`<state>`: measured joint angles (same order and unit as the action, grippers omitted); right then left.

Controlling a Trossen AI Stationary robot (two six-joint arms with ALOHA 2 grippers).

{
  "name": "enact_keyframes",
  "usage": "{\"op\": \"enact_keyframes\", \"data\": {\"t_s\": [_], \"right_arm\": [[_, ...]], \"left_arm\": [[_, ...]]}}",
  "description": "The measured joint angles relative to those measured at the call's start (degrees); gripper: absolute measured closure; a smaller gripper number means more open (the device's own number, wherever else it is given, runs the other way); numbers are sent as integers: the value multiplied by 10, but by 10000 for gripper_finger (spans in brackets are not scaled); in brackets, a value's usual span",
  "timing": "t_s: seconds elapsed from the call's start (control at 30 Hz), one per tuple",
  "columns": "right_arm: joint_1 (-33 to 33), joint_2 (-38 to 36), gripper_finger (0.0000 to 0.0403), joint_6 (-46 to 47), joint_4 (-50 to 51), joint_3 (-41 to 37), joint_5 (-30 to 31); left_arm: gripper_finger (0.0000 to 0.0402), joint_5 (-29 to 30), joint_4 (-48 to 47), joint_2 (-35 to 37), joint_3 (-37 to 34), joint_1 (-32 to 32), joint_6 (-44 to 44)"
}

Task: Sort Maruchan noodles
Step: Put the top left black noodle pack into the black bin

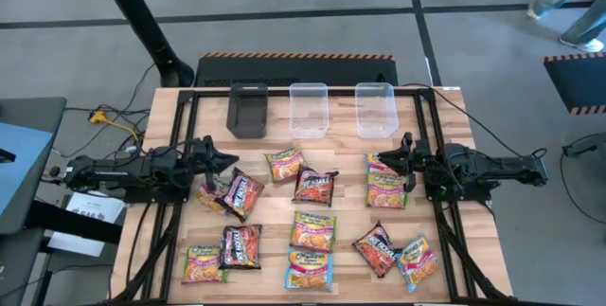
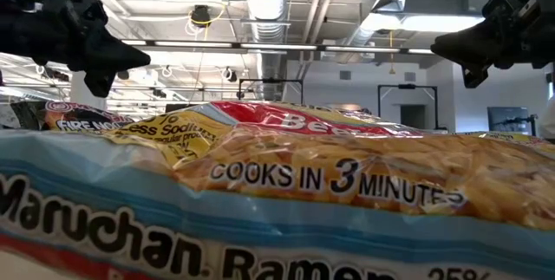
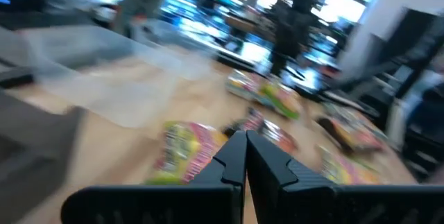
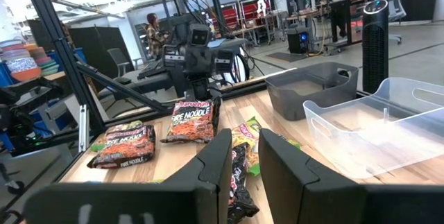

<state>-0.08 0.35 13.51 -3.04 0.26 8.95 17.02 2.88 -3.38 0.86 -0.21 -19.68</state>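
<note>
- Left pincer point(image 1: 230, 162): fingers together, nothing held, hovering over the dark packet point(image 1: 241, 194) at the counter's point(image 1: 341, 154) left side.
- Right pincer point(image 1: 385, 160): fingers slightly apart, nothing held, at the green-edged packet point(image 1: 386, 189) on the right.
- Maruchan noodles point(image 1: 312, 231) all loose on the counter; black box point(image 1: 248, 111) and both clear tubs point(image 1: 309, 109) empty.
- Risk: packets overlap near the left pincer, so I may pinch two; shiny film can slip.

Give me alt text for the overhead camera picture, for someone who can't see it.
About a dozen shiny plastic Maruchan ramen packets lie scattered on a wooden table, flanked by the left gripper and right gripper. A black box and two clear plastic tubs line the far edge.
</note>
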Motion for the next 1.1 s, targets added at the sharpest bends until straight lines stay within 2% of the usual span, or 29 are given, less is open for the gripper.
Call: {"op": "enact_keyframes", "data": {"t_s": [0.07, 0.13, 0.53, 0.77, 0.9, 1.1], "right_arm": [[0, 0, 303, 0, -1, 0, 0], [0, 0, 303, -1, -1, 0, 0], [0, 0, 303, -3, -3, 0, 0], [-1, 0, 303, 14, -4, 0, 0], [-1, 0, 303, 15, -4, 0, 0], [-1, 0, 303, 15, -4, 0, 0]], "left_arm": [[401, 31, 2, 0, 0, 2, -9], [401, 37, 3, 0, 0, 7, -21], [401, 32, 3, 0, 0, 15, -33], [398, 6, 1, 0, 0, 15, -31], [378, 1, 1, 0, 0, 15, -10], [325, 19, 2, 0, 0, 15, 44]]}}
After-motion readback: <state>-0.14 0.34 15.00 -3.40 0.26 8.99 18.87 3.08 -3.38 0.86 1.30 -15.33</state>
